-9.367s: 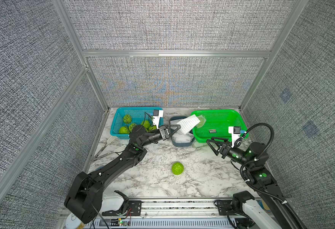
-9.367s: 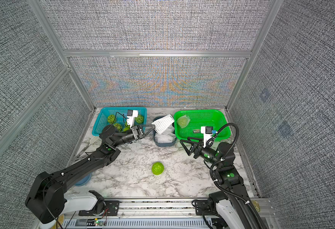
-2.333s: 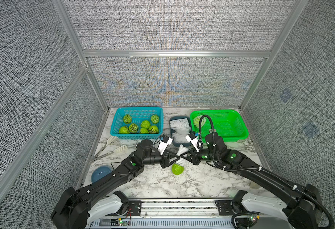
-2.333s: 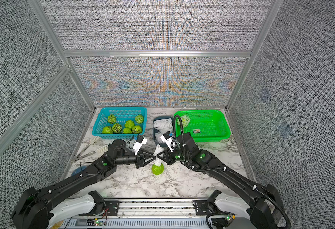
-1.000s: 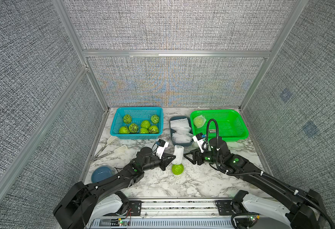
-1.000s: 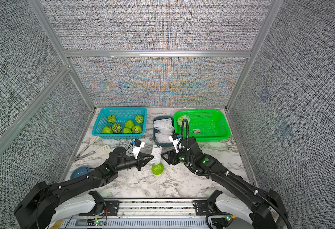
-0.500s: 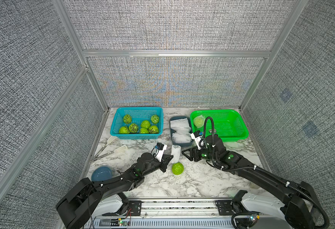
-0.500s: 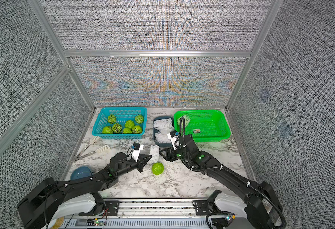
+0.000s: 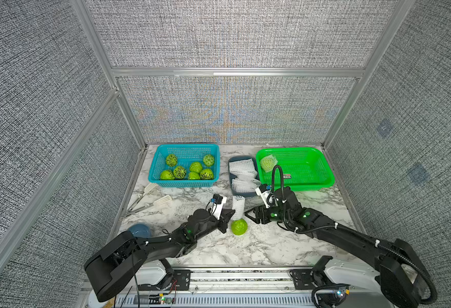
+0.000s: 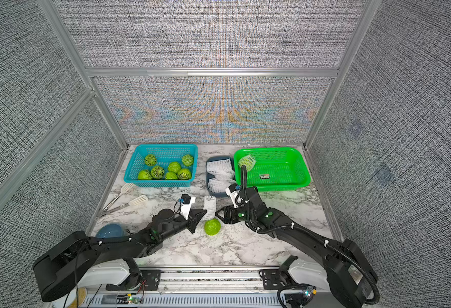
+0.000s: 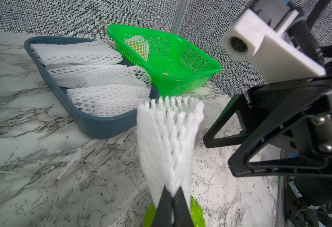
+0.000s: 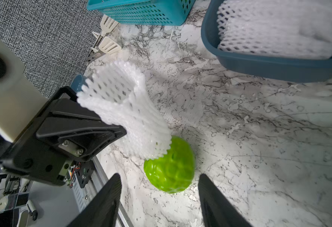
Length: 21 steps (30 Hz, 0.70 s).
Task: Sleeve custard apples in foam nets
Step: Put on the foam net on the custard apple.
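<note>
On the marble tabletop (image 9: 272, 248), both top views show the blue basket (image 9: 184, 183) of custard apples (image 9: 179, 172) and the green basket (image 10: 272, 187). The left end effector (image 11: 172, 198) is clenched on an upright foam net (image 9: 238, 206). The right wrist view shows the net's lower rim meeting the loose custard apple (image 12: 171, 169), just ahead of the released right end effector (image 12: 159, 176).

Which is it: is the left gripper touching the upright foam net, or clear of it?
Touching. The left wrist view shows the left gripper with its jaws shut on the lower end of the foam net, pinching the mesh.
</note>
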Motion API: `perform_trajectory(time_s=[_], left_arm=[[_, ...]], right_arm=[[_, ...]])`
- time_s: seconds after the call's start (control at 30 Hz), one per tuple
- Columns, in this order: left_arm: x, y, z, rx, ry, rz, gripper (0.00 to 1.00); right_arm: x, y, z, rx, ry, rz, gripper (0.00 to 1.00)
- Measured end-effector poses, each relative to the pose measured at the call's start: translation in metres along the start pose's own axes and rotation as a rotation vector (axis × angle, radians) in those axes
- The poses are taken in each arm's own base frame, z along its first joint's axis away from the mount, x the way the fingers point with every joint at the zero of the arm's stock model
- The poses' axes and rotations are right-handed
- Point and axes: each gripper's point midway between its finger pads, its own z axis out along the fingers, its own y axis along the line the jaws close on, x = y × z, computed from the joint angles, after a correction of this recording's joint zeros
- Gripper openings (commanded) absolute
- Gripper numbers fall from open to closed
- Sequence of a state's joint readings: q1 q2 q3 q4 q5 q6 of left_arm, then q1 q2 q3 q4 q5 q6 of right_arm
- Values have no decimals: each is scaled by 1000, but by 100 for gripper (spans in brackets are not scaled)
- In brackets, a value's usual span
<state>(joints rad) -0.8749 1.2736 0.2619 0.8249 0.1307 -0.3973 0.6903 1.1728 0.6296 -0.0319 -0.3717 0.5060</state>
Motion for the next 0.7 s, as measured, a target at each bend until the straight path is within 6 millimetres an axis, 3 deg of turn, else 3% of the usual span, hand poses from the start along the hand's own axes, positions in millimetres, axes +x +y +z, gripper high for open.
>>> perform_trajectory(time_s=[0.27, 0.7], left_arm=[[19, -5, 2, 1, 38, -9, 0], [19, -16, 2, 12, 26, 3, 3]], right_arm=[[11, 2, 2, -26, 16, 7, 63], [30, -2, 13, -22, 70, 24, 48]])
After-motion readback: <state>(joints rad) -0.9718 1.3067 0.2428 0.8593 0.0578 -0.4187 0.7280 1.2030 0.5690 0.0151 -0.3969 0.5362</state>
